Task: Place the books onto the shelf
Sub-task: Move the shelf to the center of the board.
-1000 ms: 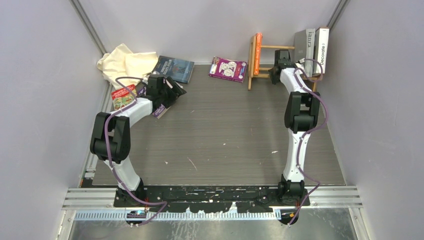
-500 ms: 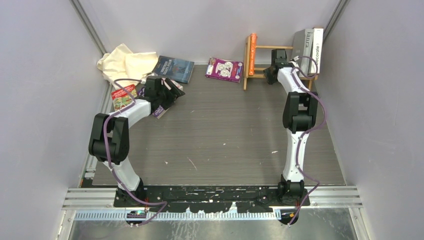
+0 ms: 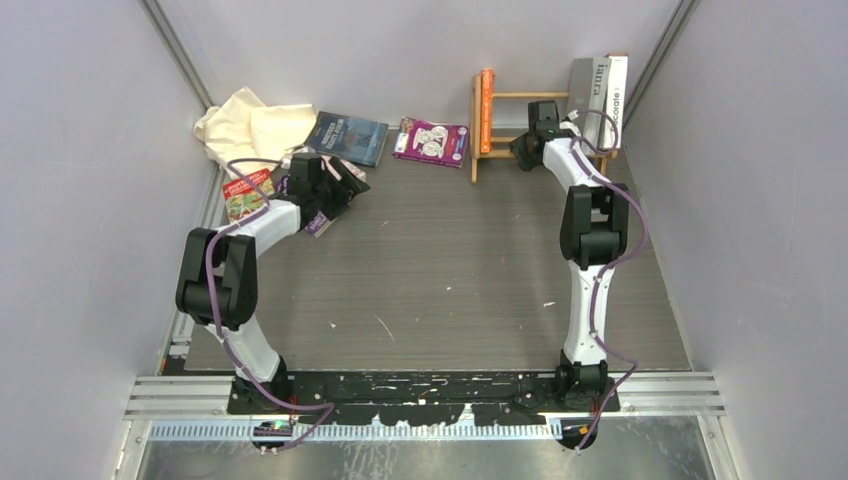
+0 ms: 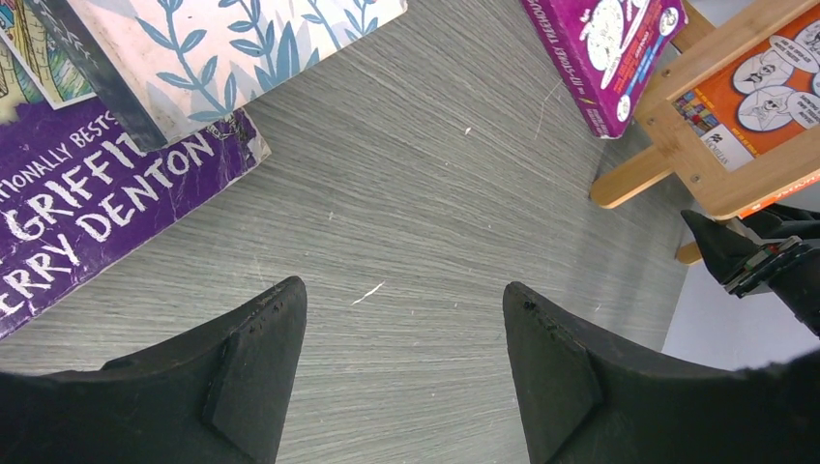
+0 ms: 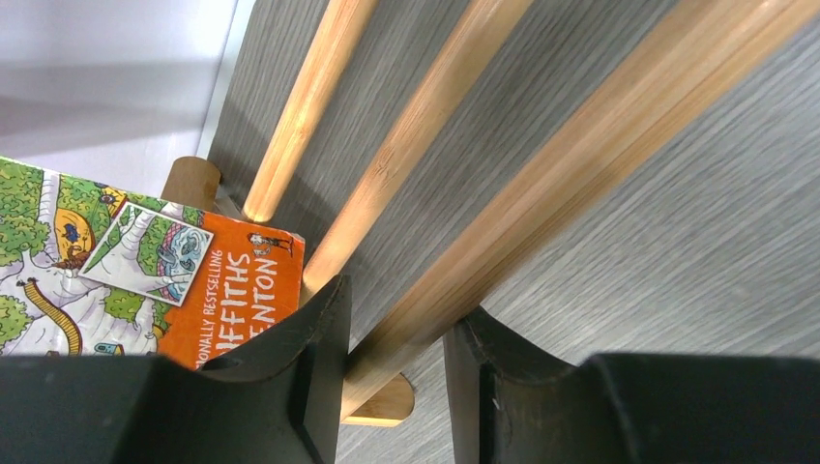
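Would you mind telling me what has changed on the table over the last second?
The right gripper, its fingers around a slat, dragged the light-brown wooden slat shelf leftward with its upright orange book and grey-white books; the flat purple book slid left too. The left gripper, cream cloth and dark blue book stayed put.

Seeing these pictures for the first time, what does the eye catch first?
The right gripper at the far right, its jaws around a slat of the wooden shelf, where an orange book stands at the left end. Then the books lying flat by the cream cloth at the far left, with the left gripper open nearby.
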Robot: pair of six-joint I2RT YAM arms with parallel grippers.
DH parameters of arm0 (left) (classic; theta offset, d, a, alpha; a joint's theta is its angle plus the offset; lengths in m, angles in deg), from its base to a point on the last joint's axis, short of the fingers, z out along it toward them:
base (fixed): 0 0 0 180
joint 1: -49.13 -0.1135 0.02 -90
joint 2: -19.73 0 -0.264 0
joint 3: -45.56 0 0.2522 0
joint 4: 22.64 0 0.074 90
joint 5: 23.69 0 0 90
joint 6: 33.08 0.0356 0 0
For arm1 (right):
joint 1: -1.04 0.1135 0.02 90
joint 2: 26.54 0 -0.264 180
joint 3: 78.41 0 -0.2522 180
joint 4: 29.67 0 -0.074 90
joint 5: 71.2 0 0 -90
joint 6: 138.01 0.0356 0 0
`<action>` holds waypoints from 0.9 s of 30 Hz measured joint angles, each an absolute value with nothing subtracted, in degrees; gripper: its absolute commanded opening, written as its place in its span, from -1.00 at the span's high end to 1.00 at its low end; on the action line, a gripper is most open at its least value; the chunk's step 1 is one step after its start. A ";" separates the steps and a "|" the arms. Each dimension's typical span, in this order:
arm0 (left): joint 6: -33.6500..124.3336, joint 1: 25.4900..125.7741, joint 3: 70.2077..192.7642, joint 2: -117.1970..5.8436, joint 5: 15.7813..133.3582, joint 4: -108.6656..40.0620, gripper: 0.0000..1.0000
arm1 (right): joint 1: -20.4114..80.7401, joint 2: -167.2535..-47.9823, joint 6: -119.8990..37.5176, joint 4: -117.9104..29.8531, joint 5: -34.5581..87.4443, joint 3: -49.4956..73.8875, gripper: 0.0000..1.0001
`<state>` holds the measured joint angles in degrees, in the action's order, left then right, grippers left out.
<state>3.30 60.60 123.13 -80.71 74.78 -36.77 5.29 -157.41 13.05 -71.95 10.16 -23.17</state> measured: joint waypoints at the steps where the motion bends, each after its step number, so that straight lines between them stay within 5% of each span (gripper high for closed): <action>1: 3.30 60.57 123.08 -80.63 74.84 -36.70 -0.48 | 5.73 -157.30 12.86 -71.71 10.42 -22.93 0.98; 27: 2.86 60.27 121.47 -76.74 74.91 -36.64 -0.47 | 11.50 -148.64 7.19 -66.57 16.21 -9.03 0.98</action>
